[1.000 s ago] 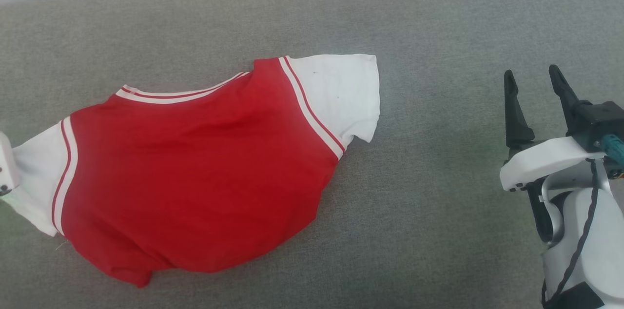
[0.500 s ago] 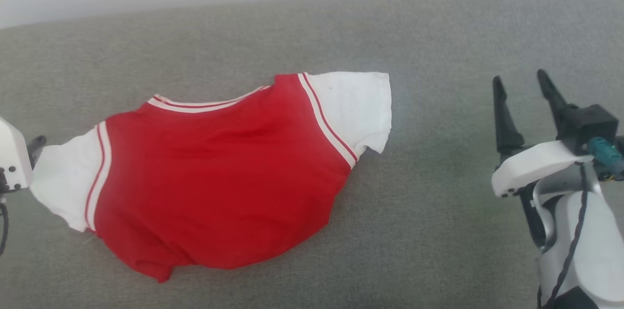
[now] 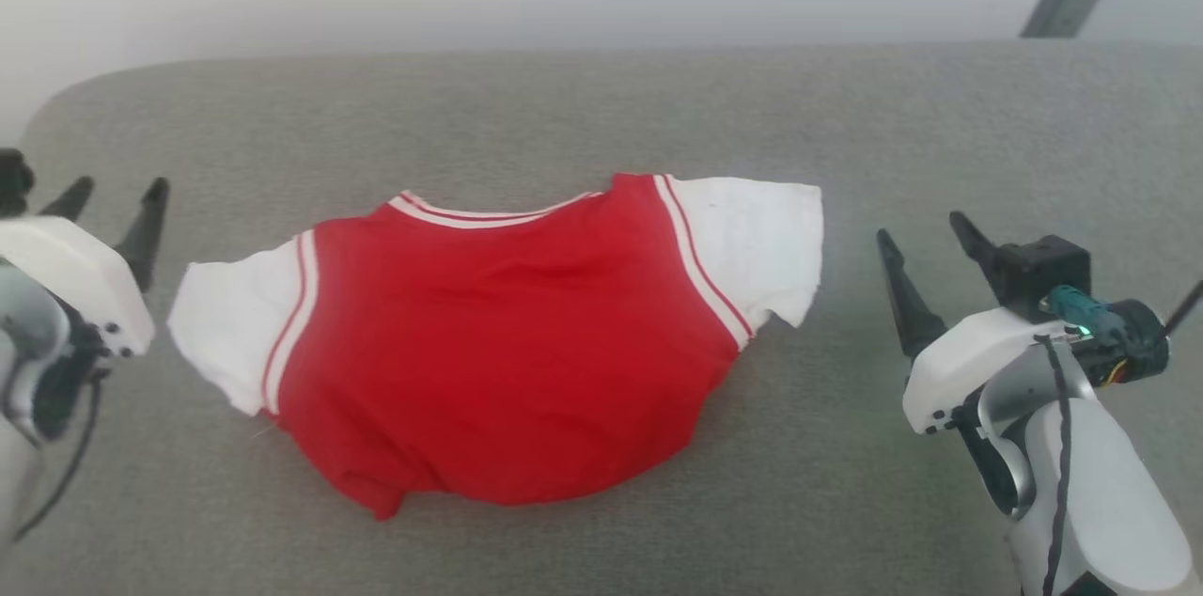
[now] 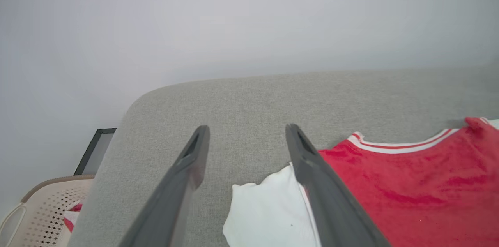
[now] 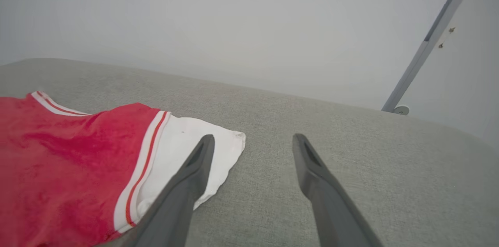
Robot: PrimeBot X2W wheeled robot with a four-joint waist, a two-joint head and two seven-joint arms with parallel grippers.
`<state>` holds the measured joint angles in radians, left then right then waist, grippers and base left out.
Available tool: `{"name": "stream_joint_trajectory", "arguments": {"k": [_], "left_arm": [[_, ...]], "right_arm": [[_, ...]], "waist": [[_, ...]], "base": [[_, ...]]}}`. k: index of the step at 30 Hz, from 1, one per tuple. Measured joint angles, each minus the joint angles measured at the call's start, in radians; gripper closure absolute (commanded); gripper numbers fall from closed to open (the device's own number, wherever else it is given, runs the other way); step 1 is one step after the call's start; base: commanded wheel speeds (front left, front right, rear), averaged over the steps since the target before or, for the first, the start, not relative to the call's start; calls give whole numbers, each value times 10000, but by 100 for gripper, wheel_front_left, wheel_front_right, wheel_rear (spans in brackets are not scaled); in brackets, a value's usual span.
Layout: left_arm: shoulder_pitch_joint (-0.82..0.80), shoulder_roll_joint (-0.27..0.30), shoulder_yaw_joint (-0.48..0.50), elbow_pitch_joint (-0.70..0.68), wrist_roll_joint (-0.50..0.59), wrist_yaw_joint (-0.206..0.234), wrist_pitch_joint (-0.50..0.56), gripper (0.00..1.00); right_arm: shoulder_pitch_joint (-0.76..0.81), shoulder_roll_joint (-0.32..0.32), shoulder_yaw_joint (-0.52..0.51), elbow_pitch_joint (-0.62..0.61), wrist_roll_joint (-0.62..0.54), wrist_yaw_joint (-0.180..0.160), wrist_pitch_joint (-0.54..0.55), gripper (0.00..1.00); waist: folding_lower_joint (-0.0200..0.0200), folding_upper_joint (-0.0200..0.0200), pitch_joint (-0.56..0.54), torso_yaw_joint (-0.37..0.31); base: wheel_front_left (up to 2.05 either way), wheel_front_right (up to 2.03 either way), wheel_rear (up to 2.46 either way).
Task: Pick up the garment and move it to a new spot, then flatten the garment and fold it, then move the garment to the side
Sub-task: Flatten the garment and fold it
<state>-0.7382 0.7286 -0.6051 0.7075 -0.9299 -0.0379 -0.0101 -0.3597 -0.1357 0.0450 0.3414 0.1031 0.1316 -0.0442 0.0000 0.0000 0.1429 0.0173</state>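
The garment [image 3: 507, 342], a red T-shirt with white sleeves and striped trim, lies on the grey cushioned surface [image 3: 601, 107], collar toward the far side and lower part bunched under. My left gripper [image 3: 115, 196] hangs open to the left of its left sleeve, holding nothing. In the left wrist view that sleeve [image 4: 269, 212] lies under the right finger. My right gripper [image 3: 926, 234] stands open just right of the right sleeve [image 3: 761, 239], empty. The right wrist view shows that sleeve [image 5: 183, 145] beside the left finger and the open gripper [image 5: 253, 138] over bare cloth surface.
The grey surface has a rounded far-left corner [image 4: 136, 103] and ends at a pale wall. A perforated beige basket [image 4: 43, 208] with striped cloth inside stands below that corner. A grey metal post [image 5: 429, 40] leans at the far right.
The camera has tilted up and turned, so the shirt sits lower and further right in view. The left gripper has come off the left sleeve and stands apart from it. The right gripper stays open.
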Motion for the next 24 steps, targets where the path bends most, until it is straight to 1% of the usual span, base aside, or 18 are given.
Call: {"name": "stream_joint_trajectory", "arguments": {"k": [3, 8, 11, 13, 15, 16, 19, 24], "left_arm": [[537, -50, 148, -750, 10, 280, -815, 0], [1636, 12, 416, -2138, 138, 917, -2048, 0], [2360, 50, 715, -2999, 268, 1430, -2387, 0], [2815, 8, 1012, -3565, 545, 1697, -2481, 0], [3305, -148, 1394, -4103, 779, 1975, -2485, 0], [3564, -259, 1743, -4443, 968, 2077, -2487, 0], [4335, -665, 2610, -5250, 1547, 2238, -2516, 0], [5476, -1492, 3737, -6172, 2523, 2136, -2514, 0]], "right_arm": [[-164, -155, 268, 382, 224, 0, 228, 0], [-463, -408, 568, 1193, 500, 0, 746, 0], [-681, -594, 662, 1699, 700, 0, 1141, 0], [-877, -677, 740, 2071, 884, 0, 1515, 0], [-1076, -765, 803, 2468, 1014, 0, 1923, 0], [-1176, -838, 849, 2638, 1049, 0, 2092, 0], [-1558, -940, 761, 3195, 1174, 0, 2527, 0], [-2152, -1028, 349, 4358, 1174, 0, 3436, 0]], "waist": [[0, 0, -115, 301], [0, 0, -248, 796], [0, 0, -290, 1093], [0, 0, -300, 1284], [0, 0, -297, 1465], [0, 0, -292, 1553], [0, 0, -253, 1796], [0, 0, -158, 2163]], "base": [[0, 0, 0], [0, 0, 0], [0, 0, 0], [0, 0, 0], [0, 0, 0], [0, 0, 0], [0, 0, 0], [0, 0, 0]]}}
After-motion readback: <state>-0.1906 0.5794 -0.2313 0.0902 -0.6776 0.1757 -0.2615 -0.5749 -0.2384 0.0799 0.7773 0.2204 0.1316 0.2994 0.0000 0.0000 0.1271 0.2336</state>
